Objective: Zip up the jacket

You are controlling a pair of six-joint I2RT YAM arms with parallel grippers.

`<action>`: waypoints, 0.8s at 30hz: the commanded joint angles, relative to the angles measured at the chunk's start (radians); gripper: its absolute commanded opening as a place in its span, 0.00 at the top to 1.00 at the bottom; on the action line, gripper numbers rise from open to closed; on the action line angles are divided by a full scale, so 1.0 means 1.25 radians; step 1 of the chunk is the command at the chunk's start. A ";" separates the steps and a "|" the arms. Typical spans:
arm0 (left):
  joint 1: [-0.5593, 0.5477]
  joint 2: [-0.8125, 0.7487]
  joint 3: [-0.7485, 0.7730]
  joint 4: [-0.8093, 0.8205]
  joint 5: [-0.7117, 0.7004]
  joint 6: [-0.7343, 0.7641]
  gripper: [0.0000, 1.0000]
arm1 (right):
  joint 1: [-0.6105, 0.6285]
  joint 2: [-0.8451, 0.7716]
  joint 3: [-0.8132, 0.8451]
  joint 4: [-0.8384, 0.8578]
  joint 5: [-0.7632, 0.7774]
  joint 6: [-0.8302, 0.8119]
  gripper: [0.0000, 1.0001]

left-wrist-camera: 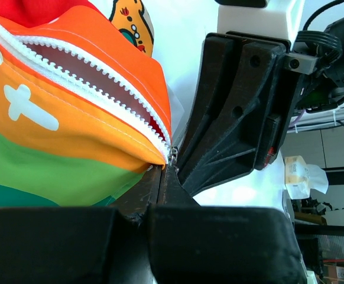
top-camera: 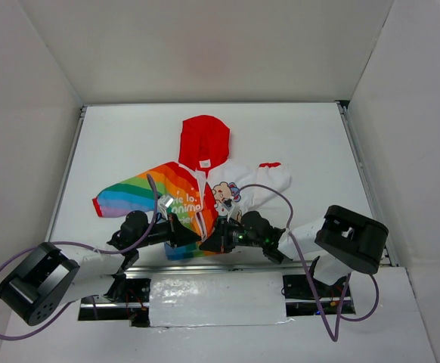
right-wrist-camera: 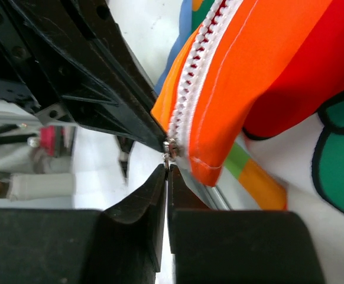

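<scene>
Desk (top-camera: 129,136) white, jacket (top-camera: 197,178) flat mid-desk: red hood (top-camera: 205,140) at 12 o'clock, bottom edge at 6 by the arm bases, rainbow sleeve (top-camera: 125,198) out to 9. Soft, light cloth. I'd expect it to bunch and slide unless the bottom is pinned taut.

Left hand (top-camera: 181,231) in from 8 o'clock, jaws pressed together, tips at the foot of the zipper (left-wrist-camera: 95,89). Looks like a pinch on the jacket there, which is the right anchor.

Right hand (top-camera: 221,237) in from 4 o'clock, jaws a slit apart, tips right under the slider (right-wrist-camera: 169,147).

Zipper teeth parted above the slider, so not yet zipped.

Pull tab (right-wrist-camera: 168,158) is the other hold point: tiny, metal, likely slippery. Can't tell if it's pinched.

Overhead, both hands cover the jacket's bottom and the slider. Wrist views crop the zipper's upper run.
</scene>
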 commanded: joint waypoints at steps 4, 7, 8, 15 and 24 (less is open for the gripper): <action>-0.005 -0.010 -0.045 0.040 0.014 0.018 1.00 | 0.006 -0.024 0.024 0.021 0.039 0.012 1.00; -0.004 -0.008 -0.044 0.039 0.011 0.020 1.00 | 0.006 -0.029 0.024 0.012 0.043 0.023 1.00; -0.005 -0.006 -0.044 0.038 0.011 0.018 1.00 | 0.006 -0.034 0.024 0.006 0.045 0.031 1.00; -0.007 -0.011 -0.045 0.038 0.011 0.021 1.00 | 0.006 -0.084 0.048 -0.137 0.087 0.111 1.00; -0.011 -0.006 -0.046 0.054 0.020 0.021 1.00 | 0.004 -0.112 0.115 -0.323 0.109 0.275 1.00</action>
